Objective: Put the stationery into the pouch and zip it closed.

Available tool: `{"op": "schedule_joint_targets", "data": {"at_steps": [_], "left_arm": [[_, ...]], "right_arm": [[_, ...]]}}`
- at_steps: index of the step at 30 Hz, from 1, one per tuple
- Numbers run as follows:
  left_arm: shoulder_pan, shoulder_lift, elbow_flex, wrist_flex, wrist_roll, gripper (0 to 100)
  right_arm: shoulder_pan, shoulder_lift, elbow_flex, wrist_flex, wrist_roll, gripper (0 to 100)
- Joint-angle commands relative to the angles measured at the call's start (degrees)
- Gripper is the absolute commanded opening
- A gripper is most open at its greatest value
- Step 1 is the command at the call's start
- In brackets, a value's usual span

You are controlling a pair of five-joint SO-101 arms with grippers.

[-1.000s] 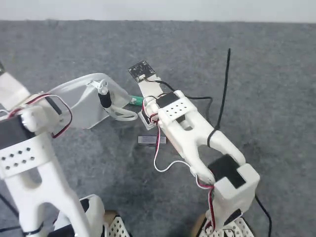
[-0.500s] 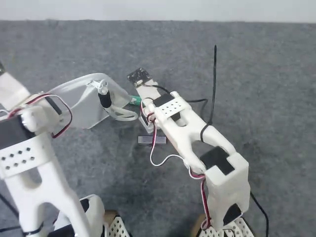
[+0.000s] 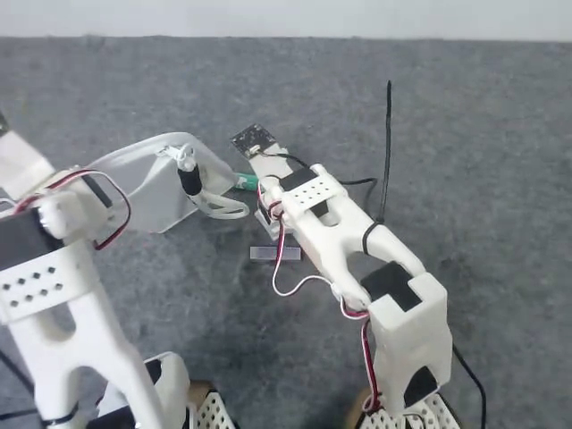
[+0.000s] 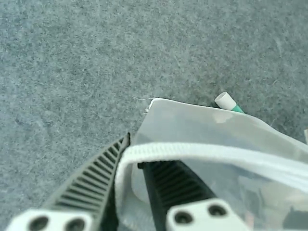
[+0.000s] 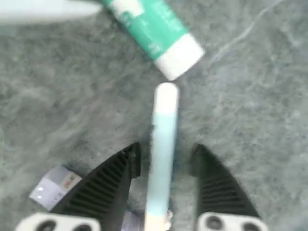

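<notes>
L fingers (image 4: 96,178) pinched pouch (image 4: 202,125) rim. R fingers (image 5: 110,178) spread, straddling pale-blue pen (image 5: 163,125) near pouch; green stick (image 5: 149,24) beyond them.

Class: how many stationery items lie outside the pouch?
3: green tube by the pouch, pale blue stick between the right gripper's jaws, small block beside. More may be hidden.

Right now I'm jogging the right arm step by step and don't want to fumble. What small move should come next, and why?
Probably close the right gripper on the pale blue stick. Its jaws stand open on either side of the stick, which lies on the carpet between them. The left gripper is shut on the pouch rim, so the pouch looks held ready.
</notes>
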Motion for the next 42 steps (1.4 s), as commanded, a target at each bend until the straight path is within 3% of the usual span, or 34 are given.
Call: {"op": "schedule_joint_targets", "data": {"at_steps": [1,17,42], "left_arm": [[-0.53,0.09,0.22,-2.02,0.53,1],[-0.53,-0.26,1.80,-3.43,0.53,1],[-0.53,-0.26,1.80,-3.52,0.53,1]], "right_arm": [[0.13,-0.22,-2.11,0.13,0.70,0.3],[0.22,-2.07,-1.67,0.84,0.44,0.6],[-0.31,-17.98,-1.67,13.58,0.09,0.6]]}}
